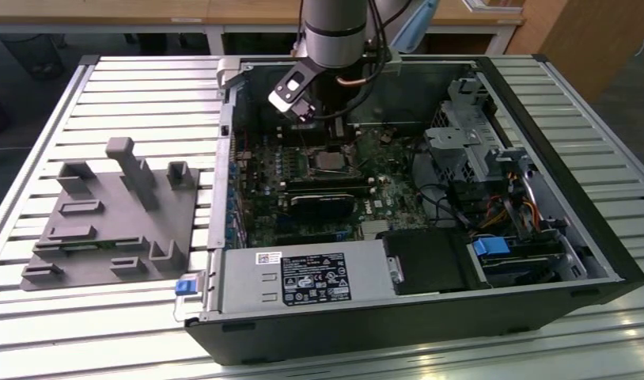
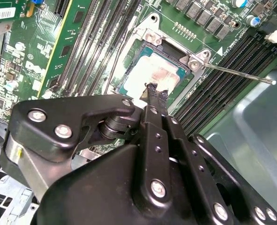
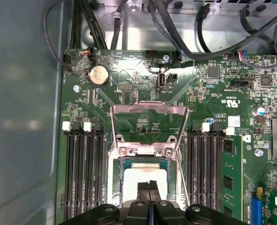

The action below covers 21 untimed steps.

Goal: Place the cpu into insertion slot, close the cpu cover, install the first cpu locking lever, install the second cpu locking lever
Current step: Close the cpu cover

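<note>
**CPU seated in socket, cover raised, fingers clenched over the chip**

The black linkage gripper (image 2: pixel 152 91) has its two narrow fingers pressed flat together with nothing between them. Their taped tips sit directly over the cpu (image 2: pixel 153 70). Whether they touch it cannot be told.

The cpu is a small flat square chip with a pale silvery top carrying a tan smear at the centre and a teal edge. It lies level inside the insertion slot (image 3: pixel 112 180), a square socket with a bright metal rim on the green board.

The cpu cover (image 3: pixel 150 108), a thin silvery frame with a cut-out centre, stands swung up on its hinge at the far side of the slot. The board is visible through its opening.

A thin silvery lever rod (image 2: pixel 241 74) stands free of one socket corner, angled out over the long black memory slots (image 3: pixel 82 173). These flank the socket on both sides.

In both wrist views the gripper body covers the near edge of the chip and the slot.

In the exterior view the arm enters at twelve o'clock of the open black computer case (image 1: pixel 407 324) and hides the fingertips. A grey moulded fixture block (image 1: pixel 111 214) lies at nine o'clock of the case on the slatted metal table (image 1: pixel 142 87).
</note>
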Motion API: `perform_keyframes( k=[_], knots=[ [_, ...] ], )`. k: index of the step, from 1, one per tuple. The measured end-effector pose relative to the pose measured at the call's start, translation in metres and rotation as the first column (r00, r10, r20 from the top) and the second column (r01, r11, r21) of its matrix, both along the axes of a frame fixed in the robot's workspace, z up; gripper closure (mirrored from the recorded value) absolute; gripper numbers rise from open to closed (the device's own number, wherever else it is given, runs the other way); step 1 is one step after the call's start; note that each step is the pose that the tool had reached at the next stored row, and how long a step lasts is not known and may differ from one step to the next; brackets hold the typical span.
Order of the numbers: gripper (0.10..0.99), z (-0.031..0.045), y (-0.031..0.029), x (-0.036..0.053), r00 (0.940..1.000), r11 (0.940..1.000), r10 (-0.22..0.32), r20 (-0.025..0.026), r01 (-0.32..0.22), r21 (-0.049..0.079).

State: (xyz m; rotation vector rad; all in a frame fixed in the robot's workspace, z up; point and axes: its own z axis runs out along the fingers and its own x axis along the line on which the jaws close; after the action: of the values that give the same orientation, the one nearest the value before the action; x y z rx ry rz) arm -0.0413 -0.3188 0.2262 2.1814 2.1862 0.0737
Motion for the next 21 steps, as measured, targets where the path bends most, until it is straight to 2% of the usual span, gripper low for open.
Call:
perform_keyframes(
  k=[10,21],
  knots=[
    [0.965,0.0022,-0.0001,-0.0001,1.0000,1.0000,0.000,-0.0003,0.000,0.000],
    [0.965,0.0108,0.0000,0.0000,1.0000,1.0000,0.000,-0.0002,0.000,0.000]
  ],
)
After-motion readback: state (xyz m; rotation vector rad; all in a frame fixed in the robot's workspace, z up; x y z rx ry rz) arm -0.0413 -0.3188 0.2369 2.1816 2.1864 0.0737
